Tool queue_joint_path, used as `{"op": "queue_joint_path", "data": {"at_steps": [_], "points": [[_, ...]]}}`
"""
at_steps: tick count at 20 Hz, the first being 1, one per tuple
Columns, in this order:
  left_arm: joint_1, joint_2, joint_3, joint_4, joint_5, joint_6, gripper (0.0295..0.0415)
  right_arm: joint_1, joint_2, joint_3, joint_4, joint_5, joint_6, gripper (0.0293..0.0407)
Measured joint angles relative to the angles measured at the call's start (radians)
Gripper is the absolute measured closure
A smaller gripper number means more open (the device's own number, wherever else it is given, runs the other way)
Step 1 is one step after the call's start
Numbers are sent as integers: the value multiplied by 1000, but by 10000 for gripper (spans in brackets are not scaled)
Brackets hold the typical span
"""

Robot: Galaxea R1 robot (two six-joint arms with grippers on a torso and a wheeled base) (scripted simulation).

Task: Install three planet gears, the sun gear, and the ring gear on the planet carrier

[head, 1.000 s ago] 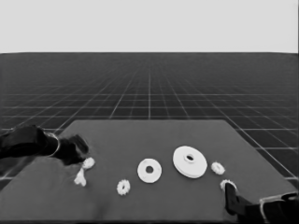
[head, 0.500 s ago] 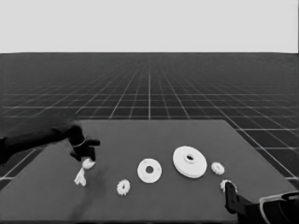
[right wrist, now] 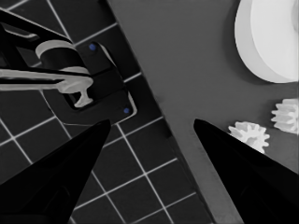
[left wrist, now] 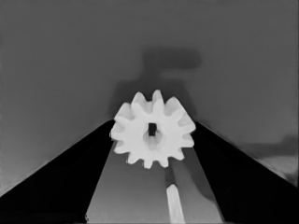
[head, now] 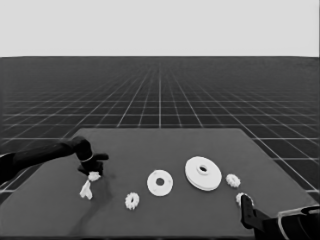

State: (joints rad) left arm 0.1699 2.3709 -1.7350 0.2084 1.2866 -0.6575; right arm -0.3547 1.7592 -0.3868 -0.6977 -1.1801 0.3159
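Four small toothed gears showed on the dark table (head: 165, 145), placed here against the smaller round part (head: 160, 182), which lay flat near the table's middle. The larger round part (head: 203, 173) sat just beside it toward the right arm's side, apart from it. One gear (head: 131, 201) lay nearer the camera than the smaller round part and toward the left arm's side; two more (head: 233, 180) (head: 242, 198) lay beyond the larger round part on the right arm's side. The fourth gear (left wrist: 153, 129) sat between the fingers of the left gripper (head: 95, 171), well off from the smaller round part, the jaws clamped on its toothed rim. A thin white piece (head: 86, 190) lay just beside that gear. The right gripper (right wrist: 149, 126) hung over the table's near right corner, jaws apart and holding nothing.
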Motion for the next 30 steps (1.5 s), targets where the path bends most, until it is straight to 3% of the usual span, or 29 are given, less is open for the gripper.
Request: {"op": "queue_joint_path", "data": {"at_steps": [8, 11, 18, 19, 20, 22, 28, 30], "points": [[0, 0, 0, 0, 0, 0, 398, 0, 0, 0, 0, 0, 0, 315], [-147, -69, 136, -80, 126, -47, 398, 0, 0, 0, 0, 0, 0, 315], [-188, -74, 146, -107, 157, -49, 398, 0, 0, 0, 0, 0, 0, 315], [-190, 23, 286, -61, 199, -405, 398, 0, 0, 0, 0, 0, 0, 315], [-191, 256, 283, -52, 228, -574, 398, 0, 0, 0, 0, 0, 0, 315], [-192, 536, 85, -58, 234, -601, 398, 0, 0, 0, 0, 0, 0, 315], [-191, 681, -109, -64, 226, -547, 398, 0, 0, 0, 0, 0, 0, 315], [-96, 705, -180, 22, 184, -509, 398, 0, 0, 0, 0, 0, 0, 315]]}}
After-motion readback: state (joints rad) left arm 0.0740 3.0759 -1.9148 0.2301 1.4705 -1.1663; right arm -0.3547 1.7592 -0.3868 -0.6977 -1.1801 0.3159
